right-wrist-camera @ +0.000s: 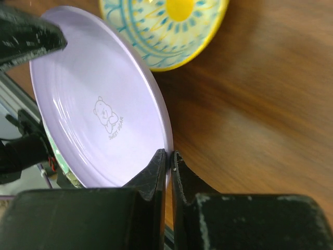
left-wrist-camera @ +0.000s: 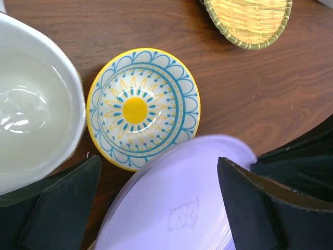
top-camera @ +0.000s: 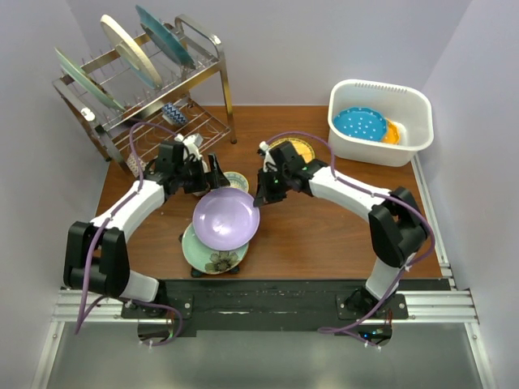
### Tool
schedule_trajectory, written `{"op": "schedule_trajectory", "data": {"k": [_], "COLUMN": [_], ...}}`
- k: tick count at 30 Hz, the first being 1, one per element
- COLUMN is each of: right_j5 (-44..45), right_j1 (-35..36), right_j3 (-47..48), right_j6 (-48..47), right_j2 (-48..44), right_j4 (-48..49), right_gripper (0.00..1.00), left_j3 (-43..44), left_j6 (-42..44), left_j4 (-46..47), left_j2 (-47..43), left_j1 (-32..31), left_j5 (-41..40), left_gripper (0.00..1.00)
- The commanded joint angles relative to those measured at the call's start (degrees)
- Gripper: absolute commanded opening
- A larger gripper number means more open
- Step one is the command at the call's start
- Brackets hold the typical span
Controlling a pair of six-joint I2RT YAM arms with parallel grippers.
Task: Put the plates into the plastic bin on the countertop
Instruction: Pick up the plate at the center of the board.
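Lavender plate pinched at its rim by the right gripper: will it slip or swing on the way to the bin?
Probably stiff: the lavender plate shows no sag though the right gripper pinches only its thin rim. Its glossy surface may slip. Held at one edge, it may swing.

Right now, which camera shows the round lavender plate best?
The top external view: the whole round lavender plate shows, overlapping a mint green plate. The right wrist view shows most of its face, its bear print and the rim pinched by the right gripper; the left wrist view shows only an edge portion.
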Motion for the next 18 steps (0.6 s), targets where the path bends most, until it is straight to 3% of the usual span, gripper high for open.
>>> {"op": "schedule_trajectory", "data": {"k": [1, 18], "right_j5": [-2.75, -2.31], "right_j1": [-3.23, -7.89], "right_j3": [-1.31, -5.27], "right_j6": [1.32, 0.09], "right_j2": [-4.37, -6.14], "right_j4": [2.90, 3.51], "right_gripper": [0.00, 0.00], "left_j3": [2.14, 1.53], "left_j6": [-0.35, 2.73], "left_j4": [4.45, -2.66], "left_j2": [1.06, -8.42], "left_j1": [0.48, 0.39], "left_j5": [2.68, -7.25], "left_gripper": [0.98, 0.98]}}
